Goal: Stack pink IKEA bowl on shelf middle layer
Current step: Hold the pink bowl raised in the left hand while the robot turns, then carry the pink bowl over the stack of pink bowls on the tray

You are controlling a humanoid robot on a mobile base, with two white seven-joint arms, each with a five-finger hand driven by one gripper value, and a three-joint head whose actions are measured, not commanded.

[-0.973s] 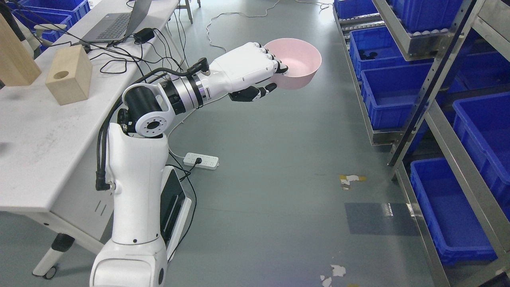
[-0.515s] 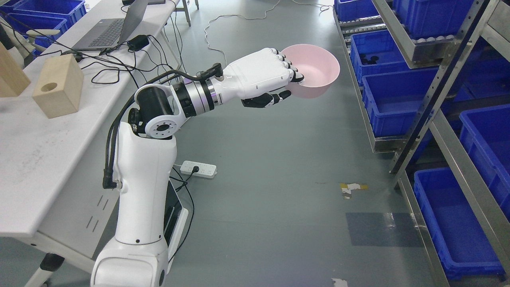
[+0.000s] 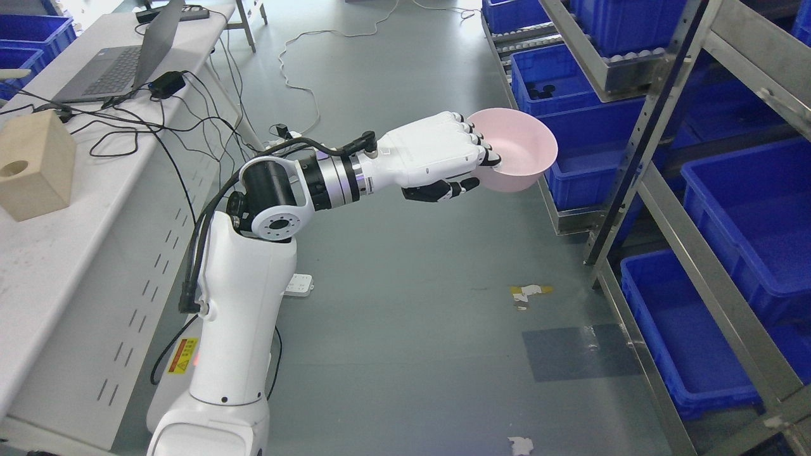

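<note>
My left hand (image 3: 474,166) holds the pink bowl (image 3: 521,152) by its near rim, fingers curled over the edge and thumb underneath. The bowl hangs upright over the grey floor, close to the left edge of the metal shelf rack (image 3: 640,171) on the right. The rack's layers carry blue bins (image 3: 754,215). The left arm reaches out from the lower left across the middle of the picture. My right arm is out of sight.
A white table (image 3: 57,253) runs along the left with a wooden block (image 3: 35,166), a laptop (image 3: 120,63) and tangled cables. A power strip (image 3: 298,285) lies on the floor behind the arm. Open floor lies between table and rack.
The camera has shifted, turning the scene leftward. My left hand has carried the bowl to the right, nearer the rack's blue bins.
</note>
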